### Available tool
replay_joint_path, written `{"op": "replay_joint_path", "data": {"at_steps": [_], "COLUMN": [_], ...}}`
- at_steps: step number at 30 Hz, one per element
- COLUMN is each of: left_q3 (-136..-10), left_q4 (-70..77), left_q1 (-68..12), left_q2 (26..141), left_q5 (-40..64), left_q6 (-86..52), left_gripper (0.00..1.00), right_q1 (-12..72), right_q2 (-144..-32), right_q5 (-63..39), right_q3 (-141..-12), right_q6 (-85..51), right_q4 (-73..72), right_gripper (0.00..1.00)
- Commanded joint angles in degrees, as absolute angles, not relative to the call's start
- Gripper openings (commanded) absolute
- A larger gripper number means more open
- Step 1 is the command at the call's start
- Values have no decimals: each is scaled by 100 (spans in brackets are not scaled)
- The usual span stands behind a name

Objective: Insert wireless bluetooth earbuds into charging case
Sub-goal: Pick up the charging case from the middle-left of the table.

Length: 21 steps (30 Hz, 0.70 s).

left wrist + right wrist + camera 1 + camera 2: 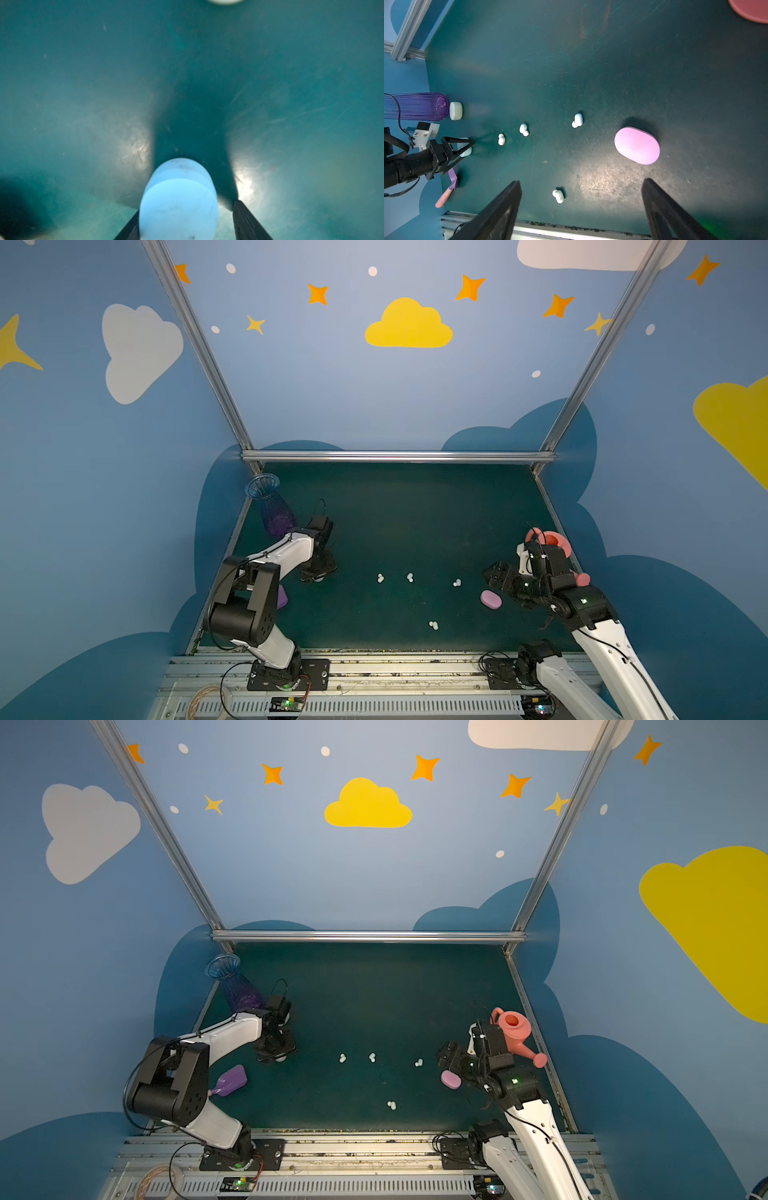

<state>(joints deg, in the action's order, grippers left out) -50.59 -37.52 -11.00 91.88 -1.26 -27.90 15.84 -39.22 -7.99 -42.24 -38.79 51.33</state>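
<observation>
Left wrist: smooth pale-blue oval case (pixel 178 199) between parted left fingers (pixel 247 220), long axis pointing ahead; right fingers (pixel 664 207) spread wide.

left pincer (pixel 187 206) low, jaws half-apart | right pincer (pixel 581 181) raised, jaws wide

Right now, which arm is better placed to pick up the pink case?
Right. The right tool hangs open near the pink case, nothing between them; the left tool sits across the table, straddling the pale blue case.
</observation>
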Motion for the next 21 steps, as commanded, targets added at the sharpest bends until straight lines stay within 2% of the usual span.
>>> {"op": "replay_joint_path", "data": {"at_steps": [1,4,9,11,14,16,18,21], "left_q3": [-5211,-5241,-5191,-5160,-5115,-5125,-5116,-5120], "left_q4": [-3824,-3807,-3755,-3706,-3617,-3619,-3617,-3616], "left_q1": [-1074,-1061,-1060,-1080,-1181,-1217,-1222,-1222], "left_q2": [9300,9322,9409,9413,9365,9337,9310,9299], "left_q5": [-238,-248,-104,22,192,191,120,-1], "left_q6": [-2765,-2771,-2734,-2712,-2689,-2686,-2682,-2651], "left_gripper": [62,59,47,47,49,53,62,66], "right_q1": [1560,1557,1556,1561,1561,1557,1564,1557], "right_q2": [-3870,-3867,-3882,-3885,-3893,-3896,-3906,-3927], "right_q5": [-754,-732,-723,-725,-709,-703,-713,-721], "right_q3": [-4322,-4320,-4326,-4326,-4327,-4328,-4332,-4351], "right_q6": [-3902,-3895,-3894,-3902,-3902,-3901,-3912,-3920], "right_q4": [5256,5272,5270,5266,5266,5260,5260,5255], "right_gripper": [89,89,89,89,89,89,89,89]}}
